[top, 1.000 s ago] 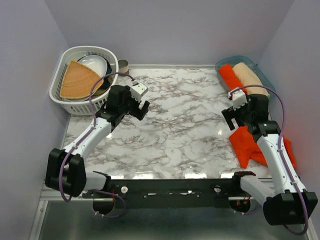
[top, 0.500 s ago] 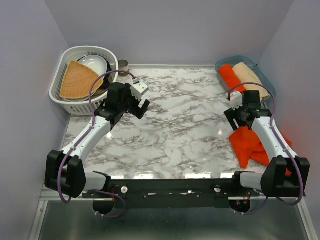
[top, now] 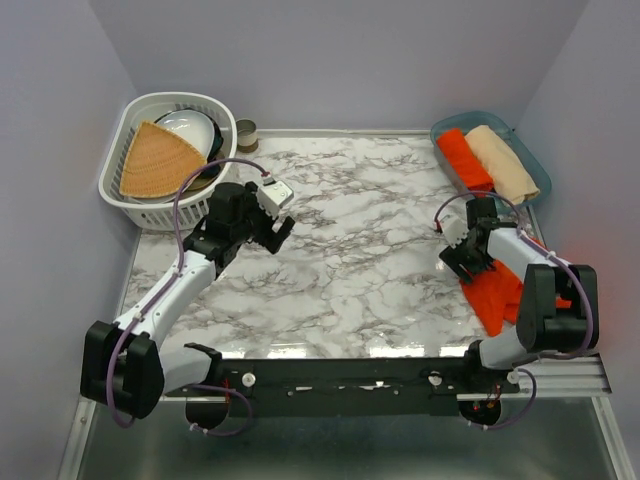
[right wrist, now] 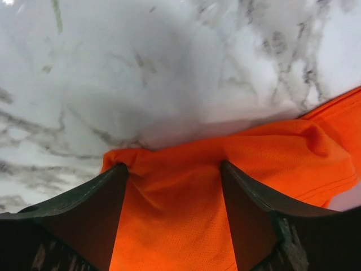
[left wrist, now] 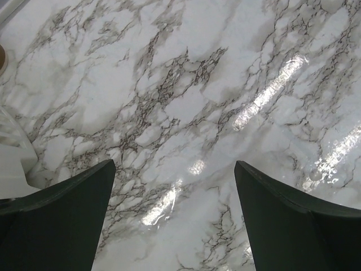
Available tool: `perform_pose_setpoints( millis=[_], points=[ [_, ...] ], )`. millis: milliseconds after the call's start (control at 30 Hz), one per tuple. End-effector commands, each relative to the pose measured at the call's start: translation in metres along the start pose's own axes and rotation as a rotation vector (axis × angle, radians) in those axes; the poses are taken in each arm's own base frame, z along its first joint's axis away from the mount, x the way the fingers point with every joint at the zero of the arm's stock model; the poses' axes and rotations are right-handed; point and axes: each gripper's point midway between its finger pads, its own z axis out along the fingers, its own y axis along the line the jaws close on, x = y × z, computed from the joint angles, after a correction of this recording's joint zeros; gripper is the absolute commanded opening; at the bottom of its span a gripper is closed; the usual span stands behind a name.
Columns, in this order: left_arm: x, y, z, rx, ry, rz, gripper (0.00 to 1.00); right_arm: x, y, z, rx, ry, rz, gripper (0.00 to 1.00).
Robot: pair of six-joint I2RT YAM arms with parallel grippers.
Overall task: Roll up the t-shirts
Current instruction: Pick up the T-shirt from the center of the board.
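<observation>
Over on the right edge of the marble worktop (top: 360, 250), the right gripper (top: 460, 262) is down low at the far-left corner of a loose orange-red t-shirt (top: 503, 297). That shirt lies crumpled on the worktop, running back under the right arm toward the table's right side. From the wrist view the two dark fingers (right wrist: 84, 209) stand apart with the shirt's edge bunched up between them. The cloth touches both inner faces, but the jaws are not pressed together on it, so call it open around the fabric. Bare marble shows just beyond the fingertips.

Up in the far right corner sits a translucent blue bin (top: 541, 172). A second t-shirt, already rolled (top: 462, 158), lies inside along its left side, with a tan rolled cloth (top: 503, 163) right beside it.

Across the worktop, the left gripper (top: 281, 227) hangs above the left-centre of the marble, well apart from the shirts. Its jaws are spread wide, with nothing between them but veined stone and light glare.

Behind that arm, in the far left corner, a white laundry basket (top: 128, 205) holds a tan woven mat (top: 155, 160) and a white bowl (top: 190, 128). A small round tin (top: 245, 130) stands just right of the basket.
</observation>
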Motion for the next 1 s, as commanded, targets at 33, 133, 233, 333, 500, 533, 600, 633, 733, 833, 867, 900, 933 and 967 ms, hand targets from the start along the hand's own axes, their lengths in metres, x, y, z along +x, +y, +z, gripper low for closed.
perform_pose_setpoints(
  millis=[33, 133, 233, 333, 500, 533, 600, 633, 733, 833, 867, 900, 933, 967],
  points=[
    [0.0, 0.004, -0.006, -0.051, -0.027, 0.001, 0.98, -0.017, -0.014, 0.017, -0.027, 0.025, -0.072, 0.42],
    [0.002, 0.008, -0.01, -0.081, -0.023, 0.018, 0.98, -0.053, -0.019, -0.008, -0.02, -0.06, -0.129, 0.22],
    [0.004, 0.014, -0.013, -0.118, -0.015, 0.028, 0.98, -0.105, 0.005, -0.048, -0.046, -0.209, -0.27, 0.08],
    [0.001, 0.031, -0.014, -0.206, -0.022, -0.06, 0.99, -0.173, 0.044, -0.116, -0.114, -0.43, -0.402, 0.01],
    [0.006, 0.061, -0.015, -0.314, -0.031, -0.156, 0.98, -0.267, 0.094, -0.274, -0.202, -0.905, -0.52, 0.01],
    [0.005, 0.065, -0.016, -0.324, -0.036, -0.164, 0.98, -0.275, 0.094, -0.296, -0.21, -0.959, -0.491, 0.01],
    [0.003, 0.072, -0.019, -0.351, -0.04, -0.168, 0.98, -0.289, 0.089, -0.338, -0.196, -1.069, -0.469, 0.01],
    [0.001, 0.076, -0.021, -0.362, -0.046, -0.17, 0.98, -0.291, 0.088, -0.345, -0.197, -1.084, -0.446, 0.01],
    [-0.003, 0.079, -0.023, -0.369, -0.058, -0.159, 0.98, -0.284, 0.082, -0.362, -0.153, -1.131, -0.415, 0.01],
    [-0.001, 0.078, -0.023, -0.367, -0.055, -0.155, 0.98, -0.26, 0.077, -0.362, -0.083, -1.159, -0.374, 0.01],
    [-0.001, 0.077, -0.023, -0.363, -0.058, -0.156, 0.98, -0.254, 0.075, -0.356, -0.064, -1.146, -0.353, 0.01],
    [0.002, 0.075, -0.022, -0.358, -0.054, -0.16, 0.98, -0.243, 0.068, -0.349, -0.024, -1.115, -0.315, 0.01],
    [0.002, 0.073, -0.02, -0.346, -0.057, -0.161, 0.98, -0.235, 0.067, -0.332, -0.026, -1.061, -0.273, 0.01],
    [0.004, 0.072, -0.019, -0.341, -0.055, -0.163, 0.98, -0.222, 0.071, -0.296, -0.052, -0.967, -0.24, 0.01]
  ],
)
